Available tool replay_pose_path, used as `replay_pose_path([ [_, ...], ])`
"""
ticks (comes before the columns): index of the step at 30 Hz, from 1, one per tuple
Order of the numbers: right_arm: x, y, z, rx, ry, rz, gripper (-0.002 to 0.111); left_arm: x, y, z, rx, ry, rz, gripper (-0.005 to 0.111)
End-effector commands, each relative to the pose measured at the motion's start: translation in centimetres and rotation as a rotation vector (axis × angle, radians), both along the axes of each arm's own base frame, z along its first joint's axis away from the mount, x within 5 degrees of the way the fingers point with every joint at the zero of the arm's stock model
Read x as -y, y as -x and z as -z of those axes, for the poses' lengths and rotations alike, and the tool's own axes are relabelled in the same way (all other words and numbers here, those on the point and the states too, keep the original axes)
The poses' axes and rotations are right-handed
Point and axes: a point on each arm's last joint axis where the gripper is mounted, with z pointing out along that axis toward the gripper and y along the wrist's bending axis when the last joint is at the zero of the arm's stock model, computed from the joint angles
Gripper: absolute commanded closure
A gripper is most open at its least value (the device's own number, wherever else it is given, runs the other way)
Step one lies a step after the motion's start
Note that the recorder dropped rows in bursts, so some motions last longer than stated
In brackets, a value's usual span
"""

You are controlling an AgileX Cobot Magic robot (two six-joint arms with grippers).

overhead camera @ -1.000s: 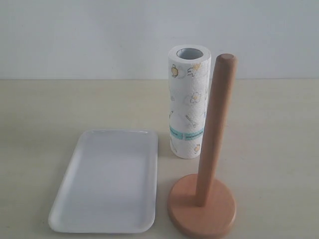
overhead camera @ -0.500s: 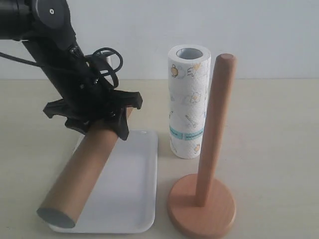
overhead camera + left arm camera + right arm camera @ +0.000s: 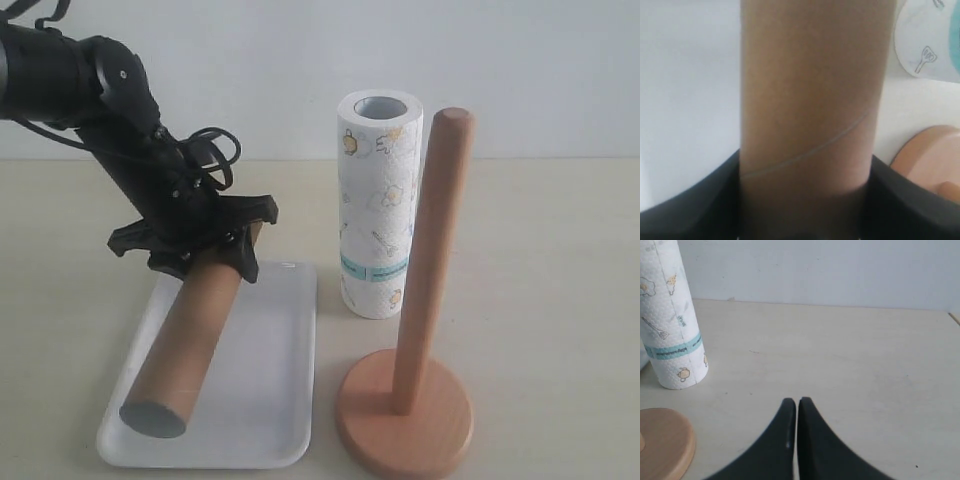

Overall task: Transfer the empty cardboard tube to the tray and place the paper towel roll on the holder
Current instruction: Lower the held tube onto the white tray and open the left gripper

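The empty cardboard tube (image 3: 190, 340) is a long brown cylinder slanting down over the white tray (image 3: 285, 390), its near end low over the tray's front. My left gripper (image 3: 205, 250) is shut on the tube's far end; in the left wrist view the tube (image 3: 810, 90) fills the space between the black jaws. The paper towel roll (image 3: 378, 205) stands upright beside the tray's back right corner. The wooden holder (image 3: 405, 415) stands in front of the roll with its dowel (image 3: 435, 250) bare. My right gripper (image 3: 797, 402) is shut with nothing in it, over bare table, out of the exterior view.
The pale tabletop (image 3: 550, 280) spreads to the right of the holder. A plain white wall (image 3: 300, 60) backs the table. In the right wrist view the roll (image 3: 672, 320) and the holder's base (image 3: 662, 445) lie to one side of the gripper.
One second ago no arm or tube showed. The left arm came in holding the tube and has since lowered it, swinging its near end rightward over the tray.
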Motion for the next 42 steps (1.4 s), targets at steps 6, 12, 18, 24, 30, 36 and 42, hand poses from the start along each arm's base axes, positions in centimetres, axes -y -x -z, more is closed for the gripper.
replay_pose_path([
  [6,0.0,0.0,-0.1,0.012,0.005,0.003,0.107,0.3,-1.0,3.7,-0.038,-0.019,-0.014,0.103],
  [12,0.0,0.0,-0.1,0.012,0.005,0.003,0.107,0.4,-1.5,4.8,0.001,-0.022,0.004,0.102],
  [18,0.0,0.0,-0.1,0.012,0.005,0.003,0.107,0.3,-1.5,4.8,0.016,-0.028,0.050,0.075],
  [24,0.0,0.0,-0.1,0.012,0.005,0.003,0.107,0.3,-1.3,4.9,-0.012,-0.033,0.058,0.033],
  [30,0.0,0.0,-0.1,0.012,0.005,0.003,0.107,0.3,-0.9,4.7,-0.049,-0.035,0.058,0.045],
  [36,0.0,0.0,-0.1,0.012,0.005,0.003,0.107,-1.0,-0.9,1.8,0.005,-0.050,0.066,0.077],
  [42,0.0,0.0,-0.1,0.012,0.005,0.003,0.107,-2.3,-0.6,-1.9,0.079,-0.034,0.054,0.076],
])
